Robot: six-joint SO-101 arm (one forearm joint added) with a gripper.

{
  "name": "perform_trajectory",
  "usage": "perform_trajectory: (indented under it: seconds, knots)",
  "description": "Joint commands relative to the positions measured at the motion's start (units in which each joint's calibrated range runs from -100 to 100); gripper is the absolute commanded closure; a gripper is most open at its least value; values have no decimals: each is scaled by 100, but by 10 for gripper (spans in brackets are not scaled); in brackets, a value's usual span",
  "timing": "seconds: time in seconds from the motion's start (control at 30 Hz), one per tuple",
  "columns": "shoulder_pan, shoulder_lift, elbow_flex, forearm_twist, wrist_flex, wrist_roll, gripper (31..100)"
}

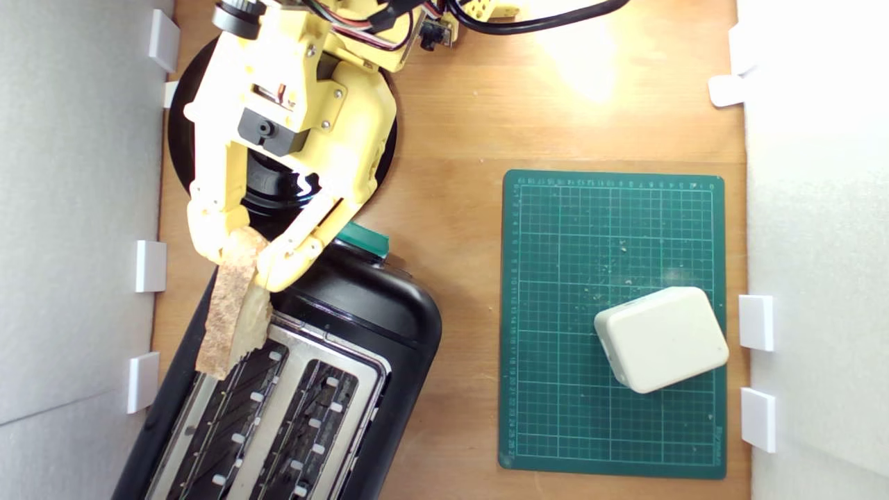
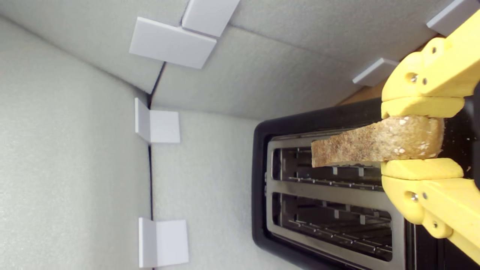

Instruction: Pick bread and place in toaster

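My yellow gripper (image 1: 239, 260) is shut on the bread (image 1: 233, 309), a brown-crusted slice held edge-on above the toaster (image 1: 389, 326). The toaster is black with a silver top plate and two slots, and its green lever knob (image 1: 367, 239) shows beside the gripper. In the exterior view the slice hangs over the slot nearer that view's left, its far tip over the silver rim. The wrist view shows the bread (image 2: 375, 142) clamped between the two yellow fingers (image 2: 422, 107), stretching over one toaster (image 2: 258, 180) slot without being inside it.
A round glossy black plate (image 1: 180, 139) lies under the arm at the back. On the exterior view's right, a green cutting mat (image 1: 555, 312) carries a cream rounded-corner box (image 1: 660, 339). Grey foam walls with white clips (image 1: 151, 266) close in on both sides.
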Motion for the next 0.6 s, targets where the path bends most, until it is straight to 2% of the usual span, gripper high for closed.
perform_trajectory:
  seconds: [0.0,0.57]
  knots:
    - [39,-28,-374,-25,-22,22,756]
    - [-33,546,-392,-25,-82,22,756]
